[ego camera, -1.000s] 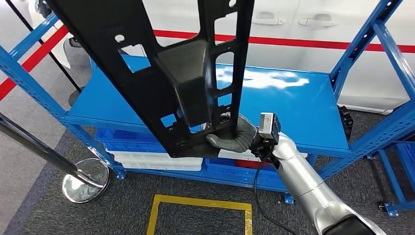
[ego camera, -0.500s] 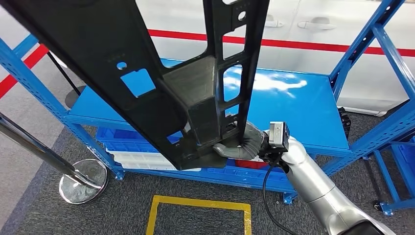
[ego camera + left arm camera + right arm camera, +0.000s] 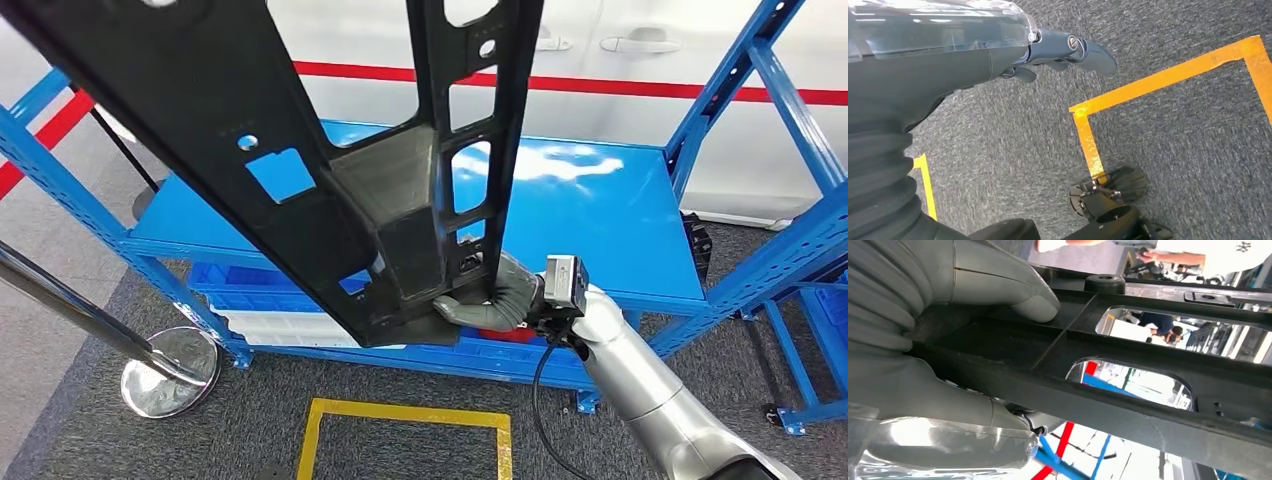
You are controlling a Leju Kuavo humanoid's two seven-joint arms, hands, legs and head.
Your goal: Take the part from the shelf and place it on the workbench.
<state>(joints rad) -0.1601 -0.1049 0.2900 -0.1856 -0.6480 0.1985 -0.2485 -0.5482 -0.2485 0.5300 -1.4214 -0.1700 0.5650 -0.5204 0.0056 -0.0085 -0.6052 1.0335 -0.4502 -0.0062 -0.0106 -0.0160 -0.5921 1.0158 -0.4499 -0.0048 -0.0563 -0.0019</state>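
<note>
The part (image 3: 390,200) is a long black plastic frame with cut-out windows and a boxy middle. It stands tilted in front of the blue shelf (image 3: 600,210), reaching from the upper left of the head view down to its centre. My right hand (image 3: 490,298) grips its lower end, clear above the shelf board. Up close in the right wrist view, the grey thumb (image 3: 1013,290) presses on the part (image 3: 1128,390) and the hand wraps one of its bars. My left hand (image 3: 1063,50) hangs over the carpet holding nothing, its fingers loosely extended.
Blue and white bins (image 3: 250,285) sit under the shelf board. A chrome stanchion base (image 3: 170,370) and its pole stand at the left. Yellow tape (image 3: 405,415) marks a square on the grey carpet. Blue uprights (image 3: 760,90) frame the right side, with a white car body behind.
The part has come a little closer to the camera, and it has tilted. My right hand has shifted slightly right and down with it. The view has also shifted a little.
</note>
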